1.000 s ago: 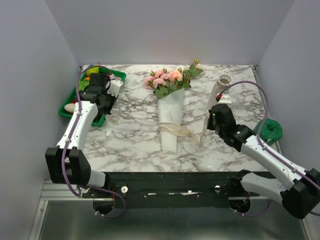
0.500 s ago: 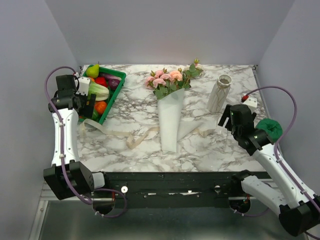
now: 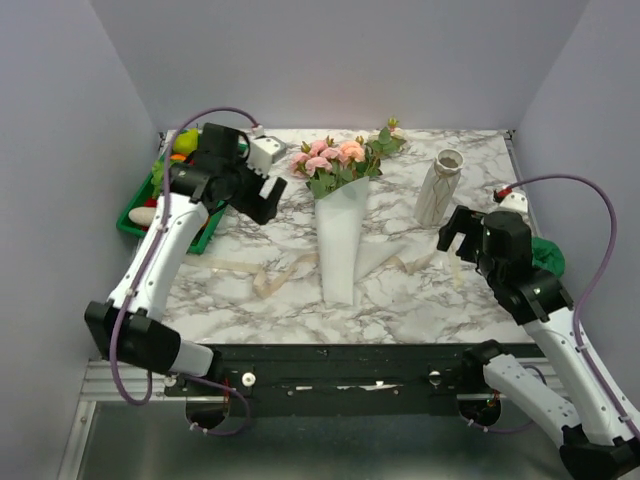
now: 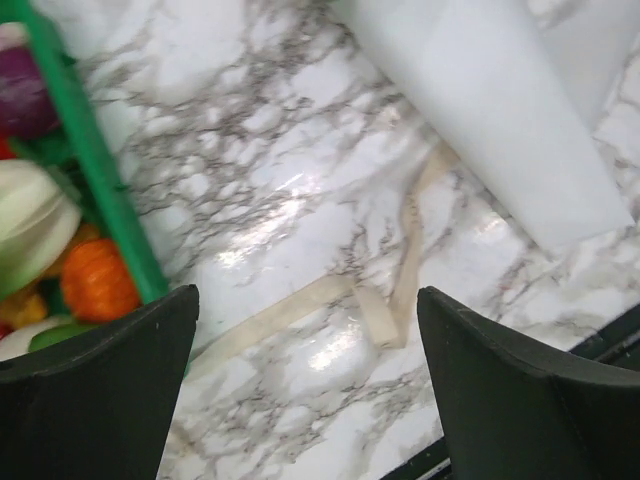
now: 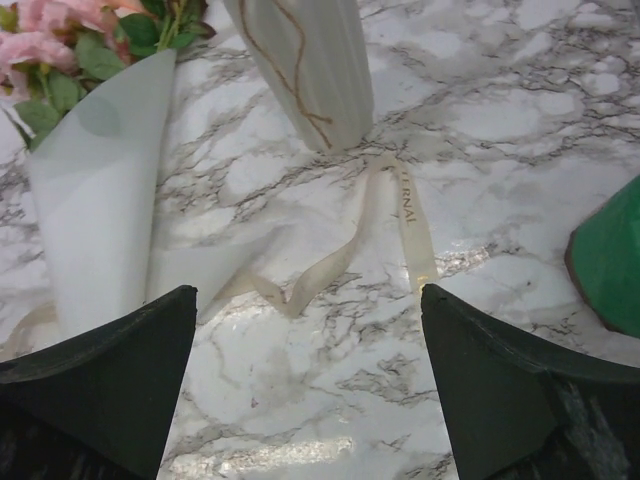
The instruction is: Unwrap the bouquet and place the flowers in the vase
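Note:
The bouquet lies mid-table, its white paper cone [image 3: 340, 245] pointing toward me and its pink and peach flowers [image 3: 335, 160] at the far end. The cream ribbon [image 3: 270, 275] lies untied on the marble, trailing out on both sides of the cone. The vase [image 3: 438, 188] stands upright to the right of the bouquet. My left gripper [image 3: 262, 200] hovers open left of the flowers, over the ribbon [image 4: 380, 300] and beside the cone [image 4: 500, 110]. My right gripper [image 3: 455, 235] hangs open just in front of the vase [image 5: 310, 70], above the ribbon's right end [image 5: 400, 210]. Neither holds anything.
A green tray [image 3: 135, 215] of toy vegetables sits at the far left; its rim [image 4: 100, 190] is close to my left fingers. A dark green pouch [image 3: 545, 258] lies at the right edge, behind my right arm. Walls close in the table on three sides.
The ribbon, tied round the cone a second ago, was pulled apart and dropped. Both grippers went from shut to open. The left arm swung out left, then back toward the bouquet.

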`<state>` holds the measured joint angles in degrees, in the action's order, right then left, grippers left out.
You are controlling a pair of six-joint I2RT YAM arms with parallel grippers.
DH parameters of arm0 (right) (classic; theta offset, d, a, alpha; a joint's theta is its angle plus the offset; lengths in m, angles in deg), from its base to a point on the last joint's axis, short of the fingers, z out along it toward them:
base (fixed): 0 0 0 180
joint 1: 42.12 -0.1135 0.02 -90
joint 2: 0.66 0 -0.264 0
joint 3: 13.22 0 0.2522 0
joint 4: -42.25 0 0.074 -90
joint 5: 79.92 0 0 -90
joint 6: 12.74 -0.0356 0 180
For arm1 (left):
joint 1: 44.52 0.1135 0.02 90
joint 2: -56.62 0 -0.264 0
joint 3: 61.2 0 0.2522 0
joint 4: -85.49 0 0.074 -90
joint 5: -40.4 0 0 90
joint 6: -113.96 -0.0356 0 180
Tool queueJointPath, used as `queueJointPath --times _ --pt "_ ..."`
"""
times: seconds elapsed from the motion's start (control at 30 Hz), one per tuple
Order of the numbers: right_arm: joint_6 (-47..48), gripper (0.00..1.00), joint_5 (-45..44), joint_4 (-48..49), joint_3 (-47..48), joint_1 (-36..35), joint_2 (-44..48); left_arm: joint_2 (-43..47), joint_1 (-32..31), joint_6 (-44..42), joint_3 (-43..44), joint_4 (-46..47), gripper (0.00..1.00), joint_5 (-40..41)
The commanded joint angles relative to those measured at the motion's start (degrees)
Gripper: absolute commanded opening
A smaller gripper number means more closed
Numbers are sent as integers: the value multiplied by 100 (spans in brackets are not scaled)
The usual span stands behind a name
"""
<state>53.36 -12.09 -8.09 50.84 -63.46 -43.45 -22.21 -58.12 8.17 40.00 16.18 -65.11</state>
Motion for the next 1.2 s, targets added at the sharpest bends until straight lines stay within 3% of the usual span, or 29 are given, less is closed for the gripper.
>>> queueJointPath --times 0.0,0.2,0.37,0.47,0.73,1.17 --pt "193 100 792 -69 -108 16 340 -1177 -818 103 553 97 99 -620" --pt "62 95 1197 19 -425 16 710 -2812 -1039 -529 2099 -219 99 -1637" --pt "-115 90 1461 98 -521 7 798 -4253 -1091 -934 3960 -1044 99 -2053" --pt "-132 88 1506 194 -592 7 912 -4851 -1100 -1013 4587 -1142 99 -2070" --pt "-71 84 1637 388 -671 7 1141 -5581 -1153 -874 4651 -747 99 -1965" --pt "-62 84 2103 660 -724 7 1255 -5898 -1153 -565 4616 -52 99 -1789"
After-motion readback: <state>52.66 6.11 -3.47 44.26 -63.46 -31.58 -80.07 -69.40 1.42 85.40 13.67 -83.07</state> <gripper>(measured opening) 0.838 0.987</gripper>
